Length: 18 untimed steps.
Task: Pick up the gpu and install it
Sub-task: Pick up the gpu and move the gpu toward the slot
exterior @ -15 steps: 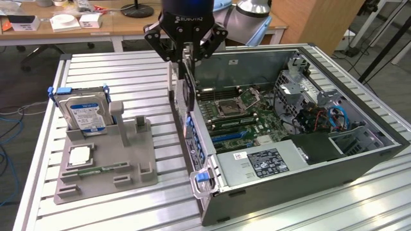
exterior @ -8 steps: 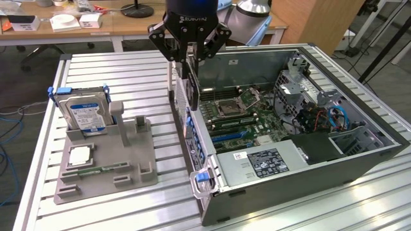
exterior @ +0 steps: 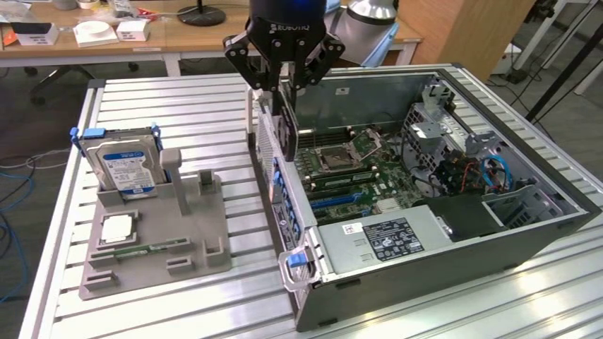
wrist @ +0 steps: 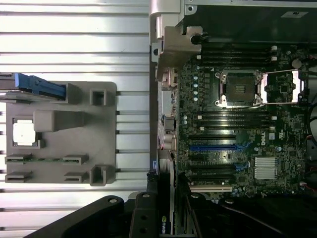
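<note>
My gripper hangs above the open computer case, over its wall on the exterior view's left, and is opening around the gpu. The card hangs edge-down below the fingers, a thin dark slab just above the case's perforated wall. In the wrist view the gpu shows as a black edge with a small green logo, between the black fingers. Beyond it lies the green motherboard with its blue slot.
A grey holder stands on the slatted table at the exterior view's left. It carries an upright blue-labelled hard drive, a square processor and a memory stick. A power supply and cables fill part of the case.
</note>
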{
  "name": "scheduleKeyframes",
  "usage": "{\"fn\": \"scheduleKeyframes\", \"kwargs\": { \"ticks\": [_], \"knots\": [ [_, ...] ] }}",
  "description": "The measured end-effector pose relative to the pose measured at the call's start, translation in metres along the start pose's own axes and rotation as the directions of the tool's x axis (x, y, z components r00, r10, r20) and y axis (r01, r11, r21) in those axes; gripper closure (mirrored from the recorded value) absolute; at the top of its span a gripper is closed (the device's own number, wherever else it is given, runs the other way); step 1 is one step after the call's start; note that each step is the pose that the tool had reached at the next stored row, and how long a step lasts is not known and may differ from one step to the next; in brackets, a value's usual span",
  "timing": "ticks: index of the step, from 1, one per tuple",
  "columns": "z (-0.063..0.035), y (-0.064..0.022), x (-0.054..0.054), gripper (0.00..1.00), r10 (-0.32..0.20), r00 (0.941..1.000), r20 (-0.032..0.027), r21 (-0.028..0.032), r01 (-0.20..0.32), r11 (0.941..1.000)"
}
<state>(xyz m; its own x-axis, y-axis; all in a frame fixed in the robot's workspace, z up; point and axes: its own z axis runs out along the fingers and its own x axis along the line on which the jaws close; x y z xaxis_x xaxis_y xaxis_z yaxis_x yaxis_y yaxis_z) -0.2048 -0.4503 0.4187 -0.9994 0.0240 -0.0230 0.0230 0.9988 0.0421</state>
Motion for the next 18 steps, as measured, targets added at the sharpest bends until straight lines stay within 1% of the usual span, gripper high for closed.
{"fn": "scheduleKeyframes", "kwargs": {
  "ticks": [18],
  "knots": [
    [0.0004,0.0004,-0.017,0.74,0.000,1.0000,0.0000,0.0000,0.000,1.0000]
  ]
}}
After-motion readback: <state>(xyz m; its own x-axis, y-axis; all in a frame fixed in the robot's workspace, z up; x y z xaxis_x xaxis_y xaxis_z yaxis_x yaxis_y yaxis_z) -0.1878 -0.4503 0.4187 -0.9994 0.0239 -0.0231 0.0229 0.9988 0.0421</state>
